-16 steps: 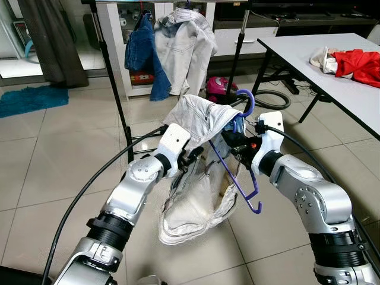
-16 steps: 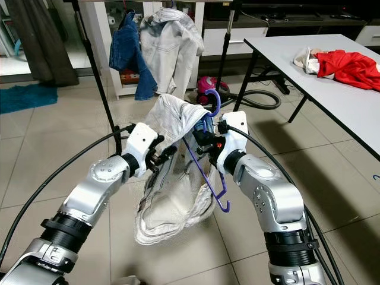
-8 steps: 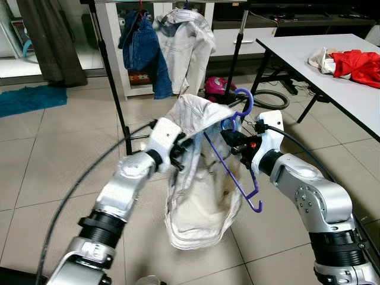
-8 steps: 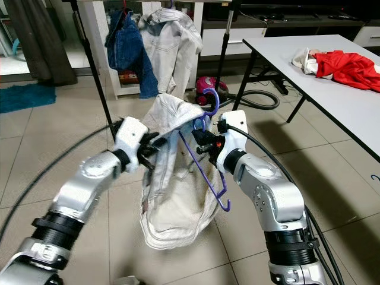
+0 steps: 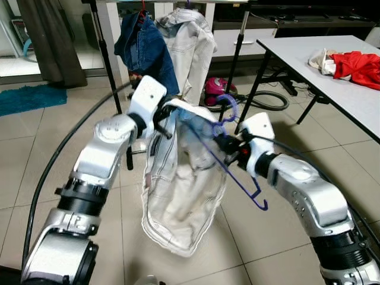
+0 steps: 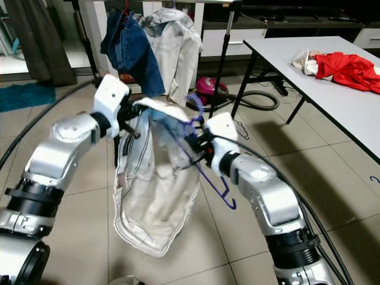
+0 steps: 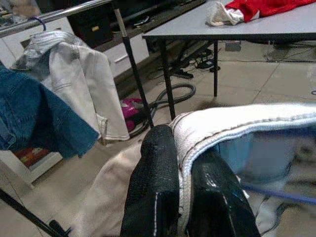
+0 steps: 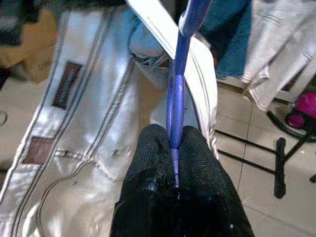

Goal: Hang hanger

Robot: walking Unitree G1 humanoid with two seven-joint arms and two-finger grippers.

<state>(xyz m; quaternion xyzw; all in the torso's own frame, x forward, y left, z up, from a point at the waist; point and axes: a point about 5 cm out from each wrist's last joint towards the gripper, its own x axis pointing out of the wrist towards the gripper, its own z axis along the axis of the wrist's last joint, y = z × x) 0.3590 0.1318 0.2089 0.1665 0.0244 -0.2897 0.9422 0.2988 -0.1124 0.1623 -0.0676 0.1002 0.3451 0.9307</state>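
A pale, whitish denim garment (image 5: 184,178) hangs open between my two arms, above the tiled floor. My left gripper (image 5: 164,116) is raised at its upper left corner and shut on the thick hem (image 7: 247,118). A purple plastic hanger (image 5: 237,172) slants through the garment's top opening, its hook (image 5: 228,107) upward and one arm end (image 5: 259,203) poking out low on the right. My right gripper (image 5: 223,142) is shut on the hanger's bar (image 8: 177,84), just beside the garment's collar edge. Cloth hides the hanger's far arm.
A black clothes rack pole (image 5: 105,53) stands behind, carrying a blue denim jacket (image 5: 145,47) and a light denim jacket (image 5: 193,41). A white table (image 5: 314,71) with a red cloth (image 5: 359,62) lies to the right. A pink vacuum (image 5: 215,89) and hose sit beneath.
My left gripper has risen and swung left with the hem, lifting and spreading the garment. My right gripper has shifted left with the hanger.
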